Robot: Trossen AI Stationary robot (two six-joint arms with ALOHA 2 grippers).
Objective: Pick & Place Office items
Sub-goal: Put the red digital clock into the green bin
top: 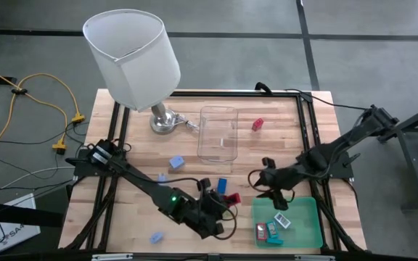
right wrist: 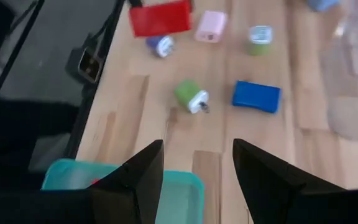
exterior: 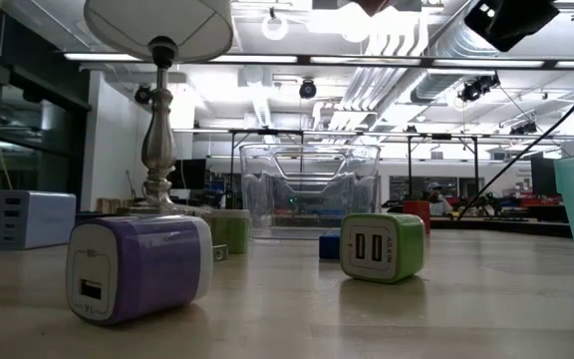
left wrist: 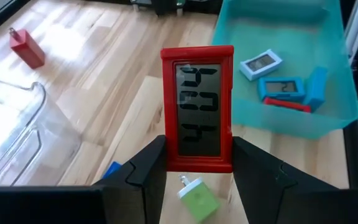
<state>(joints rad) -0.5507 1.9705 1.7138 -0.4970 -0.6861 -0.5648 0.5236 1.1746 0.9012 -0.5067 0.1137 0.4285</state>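
My left gripper (top: 225, 206) is shut on a small red-framed clock (left wrist: 197, 106) above the table's near middle, just left of the green tray (top: 307, 235). My right gripper (right wrist: 194, 180) stands open over the tray's far left corner (right wrist: 185, 177), with nothing between its fingers. In the tray lie a white clock (left wrist: 261, 63), a blue clock (left wrist: 283, 88) and other small pieces. Loose on the wood rest a green charger cube (left wrist: 197, 199), a blue block (right wrist: 257, 96), a pink piece (right wrist: 211, 26), a red piece (top: 258, 124) and a purple cube (exterior: 138, 267). My left gripper pinches the red clock between its two fingers by the two long sides of its frame, near one short end (left wrist: 169, 152). The fingers slant down toward the tray. The clock sticks out ahead of them, display toward the wrist camera, lifted clear of the table.
A clear plastic box (top: 218, 134) stands at the table's far middle, beside a lamp (top: 133, 54) with a white shade at the far left. Light blue pieces (top: 176, 162) lie left of centre. The two grippers are close together beside the tray's left edge.
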